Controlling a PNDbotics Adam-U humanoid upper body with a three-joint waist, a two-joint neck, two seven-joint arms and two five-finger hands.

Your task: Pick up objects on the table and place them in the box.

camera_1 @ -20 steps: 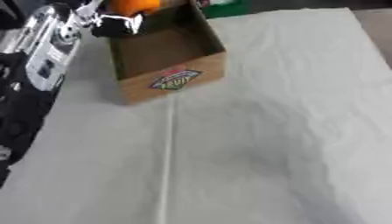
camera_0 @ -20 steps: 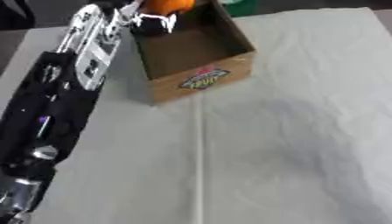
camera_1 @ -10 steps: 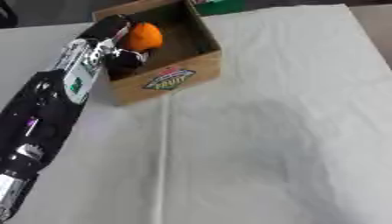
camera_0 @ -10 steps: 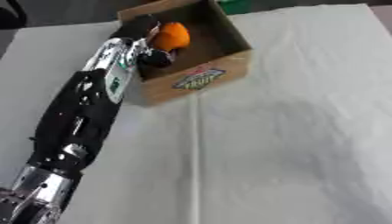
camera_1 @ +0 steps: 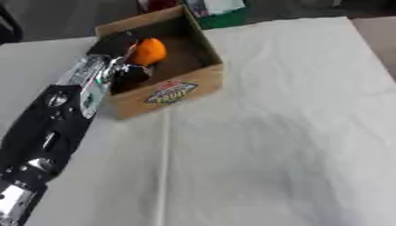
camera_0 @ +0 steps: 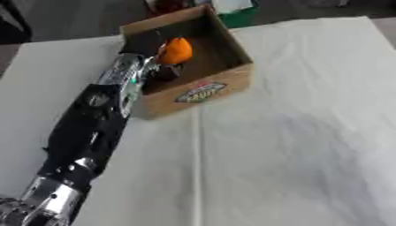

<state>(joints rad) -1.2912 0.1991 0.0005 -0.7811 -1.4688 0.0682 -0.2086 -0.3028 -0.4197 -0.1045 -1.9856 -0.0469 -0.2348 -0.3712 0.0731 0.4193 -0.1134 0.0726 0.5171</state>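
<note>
One hand [camera_0: 158, 70] — the left — pinches an elongated orange object [camera_0: 176, 50] inside the box [camera_0: 197, 90].

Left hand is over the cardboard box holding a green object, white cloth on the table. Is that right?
Not quite: the object is orange, not green. The left eye view shows it at the left hand, which reaches over the cardboard box standing on the white cloth.

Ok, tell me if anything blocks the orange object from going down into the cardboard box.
Nothing visible does. The left hand holds the elongated orange object inside the walls of the open brown cardboard box, with only dark box floor showing below it.
</note>
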